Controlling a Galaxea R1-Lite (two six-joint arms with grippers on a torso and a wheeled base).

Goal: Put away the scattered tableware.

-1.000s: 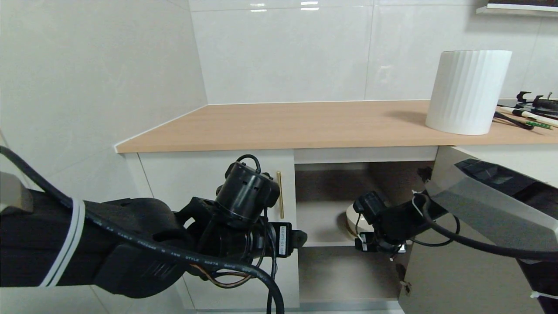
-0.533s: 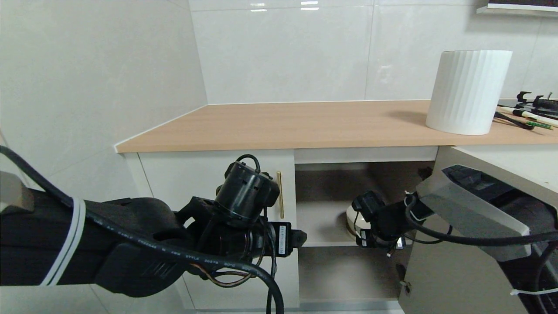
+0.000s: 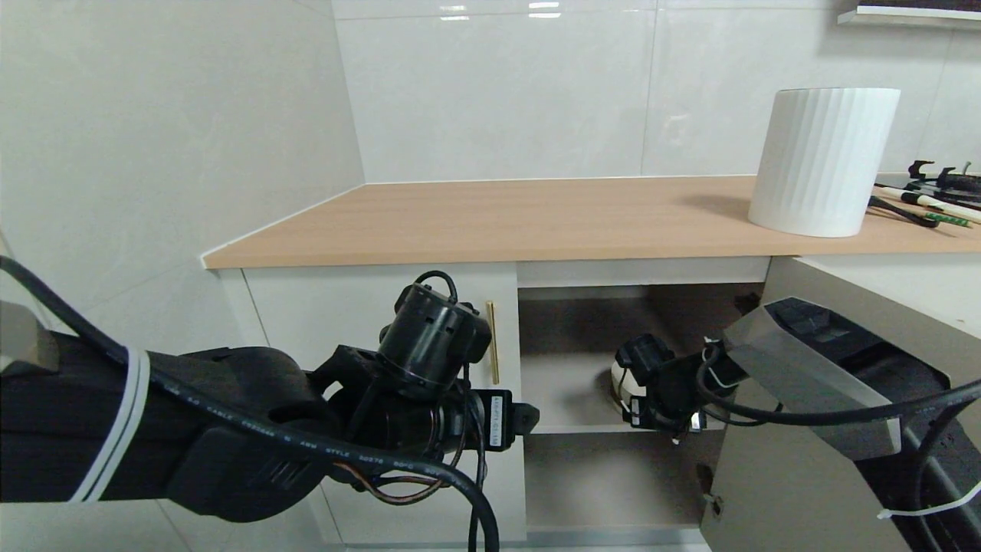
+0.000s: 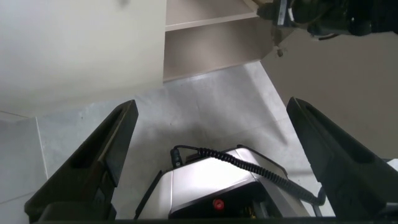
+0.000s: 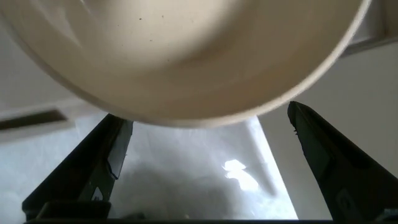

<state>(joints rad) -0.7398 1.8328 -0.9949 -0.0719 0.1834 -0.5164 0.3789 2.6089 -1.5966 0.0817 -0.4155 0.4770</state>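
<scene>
Most of the bowl (image 3: 615, 381) is hiding behind the right gripper (image 3: 638, 392) in the head view; a narrow cream sliver is showing on the middle shelf inside the cabinet (image 3: 567, 337), toward the side of its open door (image 3: 766, 475). In the right wrist view the bowl (image 5: 186, 56) is running past the picture's edges, so its full outline is not checkable. Whether any finger is touching it cannot be told.

The bowl is appearing round, plain cream and smooth, with a curved, unmarked wall.

The right gripper (image 5: 205, 168) is sitting just inside the cabinet opening, right up against the bowl, its two fingers (image 5: 93, 168) spread wide and closing on nothing. The left gripper (image 4: 211, 168) is hanging in front of the cabinet's closed door (image 3: 368, 307), its fingers (image 4: 93, 168) likewise spread wide and holding nothing.

A brass handle (image 3: 493, 341) is running upright along the closed door's edge. On the counter (image 3: 498, 222) topping the cabinet, a white ribbed container (image 3: 824, 161) is standing upright above the open door. Beyond it, some dark utensils (image 3: 931, 199) are lying cut off and hard to identify.
</scene>
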